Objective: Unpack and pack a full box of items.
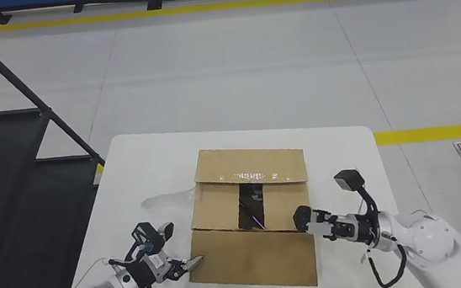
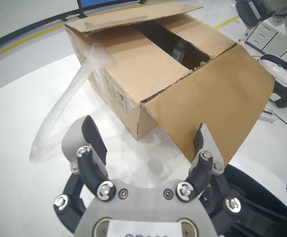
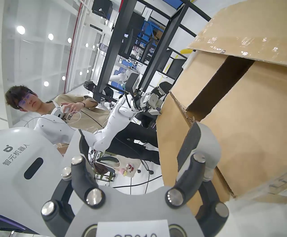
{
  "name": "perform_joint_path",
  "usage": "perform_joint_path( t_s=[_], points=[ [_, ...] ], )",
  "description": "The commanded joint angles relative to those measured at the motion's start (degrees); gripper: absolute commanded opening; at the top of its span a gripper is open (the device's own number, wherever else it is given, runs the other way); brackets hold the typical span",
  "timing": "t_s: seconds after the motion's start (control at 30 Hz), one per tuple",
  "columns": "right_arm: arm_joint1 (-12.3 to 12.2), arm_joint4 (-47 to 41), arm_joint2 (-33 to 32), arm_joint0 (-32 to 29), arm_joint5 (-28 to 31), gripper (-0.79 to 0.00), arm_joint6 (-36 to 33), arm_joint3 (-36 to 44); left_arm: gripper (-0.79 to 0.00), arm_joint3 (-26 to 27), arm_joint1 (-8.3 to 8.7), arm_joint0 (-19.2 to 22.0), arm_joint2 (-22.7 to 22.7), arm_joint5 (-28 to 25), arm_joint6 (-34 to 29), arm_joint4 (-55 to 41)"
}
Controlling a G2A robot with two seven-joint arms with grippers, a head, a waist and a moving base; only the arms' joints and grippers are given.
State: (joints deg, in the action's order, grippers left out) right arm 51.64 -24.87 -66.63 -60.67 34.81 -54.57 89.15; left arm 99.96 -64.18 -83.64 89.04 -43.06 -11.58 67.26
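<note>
Sitting at the middle of the white table [image 1: 144,166], the cardboard box [image 1: 220,208] has its far flap [image 1: 254,165] raised and its near flap [image 1: 251,262] folded outward toward the robot. The two inner flaps lie almost level, with a dark gap between them.

The top view gives the layout. The left gripper [image 1: 188,263] is at the near flap's left corner and the right gripper [image 1: 303,218] is against the box's right side, where that flap begins.

The left wrist view adds what the top view cannot resolve. A bottle [image 2: 179,52] stands inside the gap, and a strip of clear tape [image 2: 71,89] hangs from the box's left wall down to the table. The left gripper [image 2: 145,122] is spread wide and holds nothing. One finger is just at the flap's free edge, though contact cannot be judged.

The right wrist view shows the right gripper [image 3: 139,131] also spread wide and empty. One finger is in front of the box wall [image 3: 246,112], and the torn corrugated edge of the flap is just above it.

Only a thin strip of bare table shows behind the box, but it lies broad to the left. The strip along the right side is narrower than the left.
</note>
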Motion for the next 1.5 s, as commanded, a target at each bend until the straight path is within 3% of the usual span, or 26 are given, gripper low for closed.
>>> perform_joint_path(
  t_s=[0.0,0.2,0.43,1.07,1.33,1.47],
  points=[
    [0.1,-0.5,0.1,-0.3,-0.6,0.000,0.7,0.3,0.000,0.0,0.00,0.0,0.0,0.0,0.0,0.0],
    [1.5,-6.1,3.0,2.1,-12.0,0.000,6.9,-2.5,0.000,1.2,0.06,-0.5,-1.2,1.2,0.7,1.6],
    [3.1,-5.0,5.9,6.5,-17.1,0.000,11.8,-7.2,0.000,1.6,0.26,-1.1,-1.7,2.2,2.0,3.4],
    [6.5,6.2,7.4,13.0,-20.3,0.000,32.9,-7.9,0.000,2.8,0.78,-2.3,-2.2,3.5,3.2,3.4],
    [9.4,7.4,11.7,21.1,-19.5,0.000,34.1,-16.4,0.000,2.9,0.99,-3.1,-2.4,3.7,4.1,3.6],
    [11.5,9.1,14.5,25.4,-18.1,0.000,38.6,-22.5,0.000,2.9,1.10,-3.4,-2.5,3.8,4.4,3.7]
  ],
)
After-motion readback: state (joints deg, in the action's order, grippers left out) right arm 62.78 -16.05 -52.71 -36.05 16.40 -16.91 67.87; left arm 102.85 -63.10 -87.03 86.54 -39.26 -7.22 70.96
